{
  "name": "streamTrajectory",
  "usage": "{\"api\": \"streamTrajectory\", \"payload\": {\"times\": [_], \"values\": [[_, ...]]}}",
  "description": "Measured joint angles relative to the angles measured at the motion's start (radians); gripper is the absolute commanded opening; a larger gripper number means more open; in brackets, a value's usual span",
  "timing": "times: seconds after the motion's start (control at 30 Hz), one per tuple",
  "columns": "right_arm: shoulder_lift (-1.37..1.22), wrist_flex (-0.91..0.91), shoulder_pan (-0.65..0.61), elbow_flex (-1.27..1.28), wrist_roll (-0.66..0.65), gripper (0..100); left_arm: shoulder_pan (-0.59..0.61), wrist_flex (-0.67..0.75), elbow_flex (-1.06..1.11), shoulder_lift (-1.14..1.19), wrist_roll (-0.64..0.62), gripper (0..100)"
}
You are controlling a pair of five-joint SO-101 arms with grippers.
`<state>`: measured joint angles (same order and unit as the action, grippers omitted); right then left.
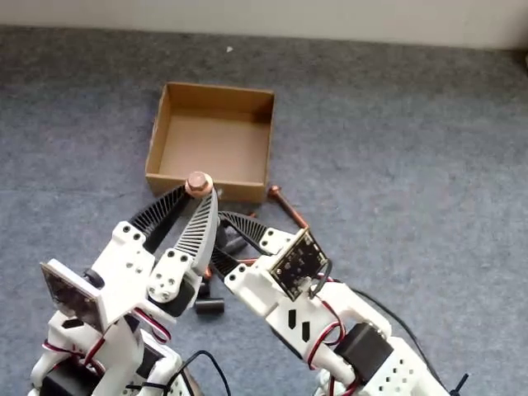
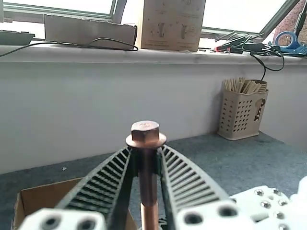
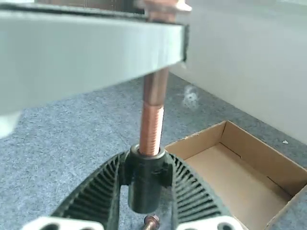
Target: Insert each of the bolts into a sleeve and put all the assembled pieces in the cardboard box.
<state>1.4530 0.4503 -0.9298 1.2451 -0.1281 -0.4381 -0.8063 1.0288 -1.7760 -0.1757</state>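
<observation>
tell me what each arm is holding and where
Left gripper: bolt, by the shank under its head. Right gripper: black sleeve, by its sides.

The bolt (image 3: 152,115) has a hex head with a flange.

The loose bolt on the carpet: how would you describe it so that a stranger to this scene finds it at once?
Find the open cardboard box in the middle of the grey carpet. Just off its right corner on the arms' side a copper bolt lies flat, head toward the box. The other bolt stands upright in the left tool; this one is held by nothing.
</observation>
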Motion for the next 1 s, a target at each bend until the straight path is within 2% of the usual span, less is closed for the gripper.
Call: {"api": "streamTrajectory", "payload": {"times": [0.23,0.4,0.53,0.83,1.0], "values": [[0.000,0.000,0.000,-0.041,0.000,0.4,-0.006,0.000,0.000,0.000,0.000,0],[-0.002,0.000,0.055,-0.040,-0.002,0.4,-0.009,0.000,0.034,0.000,-0.002,1],[-0.003,-0.003,0.069,-0.041,-0.003,0.4,-0.009,0.000,0.072,-0.002,0.015,13],[-0.005,-0.005,0.083,-0.087,-0.005,0.4,0.002,-0.196,0.060,-0.009,0.058,23],[-0.005,-0.003,0.084,-0.086,-0.005,0.4,0.002,-0.325,-0.003,-0.009,0.075,24]]}}
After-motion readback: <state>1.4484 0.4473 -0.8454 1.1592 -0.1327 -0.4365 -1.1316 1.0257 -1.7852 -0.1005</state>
